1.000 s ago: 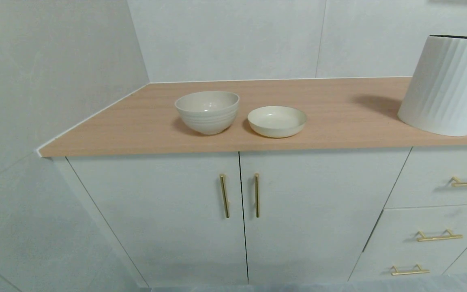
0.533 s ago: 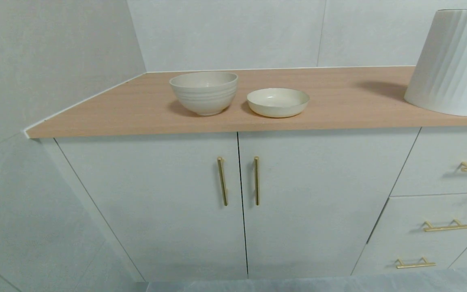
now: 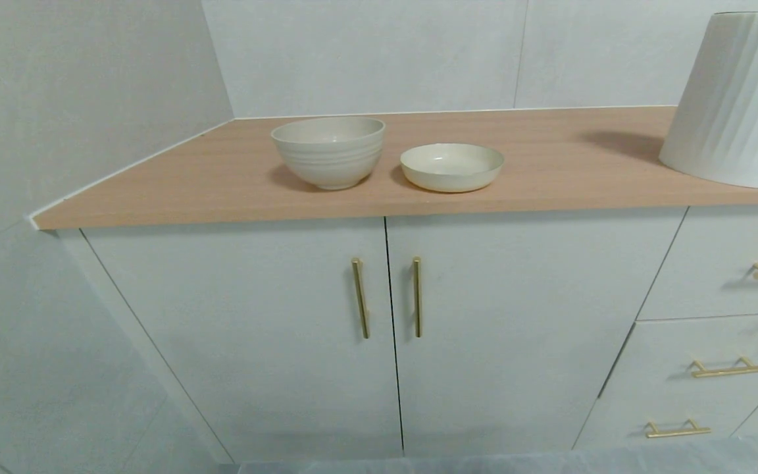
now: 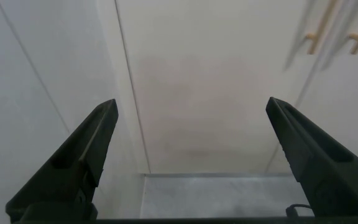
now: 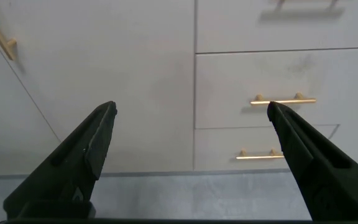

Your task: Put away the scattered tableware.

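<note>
A deep ribbed cream bowl (image 3: 329, 151) stands on the wooden countertop (image 3: 570, 178), left of centre. Close beside it on the right sits a shallow cream dish (image 3: 451, 166). Below the counter are two white cabinet doors with gold handles (image 3: 360, 307). My left gripper (image 4: 191, 115) is open, held low in front of the left cabinet door (image 4: 216, 87) with nothing between its fingers. My right gripper (image 5: 191, 118) is also open and empty, facing the drawer fronts and their gold handles (image 5: 283, 100).
A tall white ribbed container (image 3: 737, 99) stands at the counter's right end. White drawers (image 3: 728, 370) with gold pulls stack at lower right. Tiled walls close off the counter's left side and back.
The head camera has shifted: the counter and bowls sit higher in the picture and look more edge-on than a second ago. The bowls themselves have not moved.
</note>
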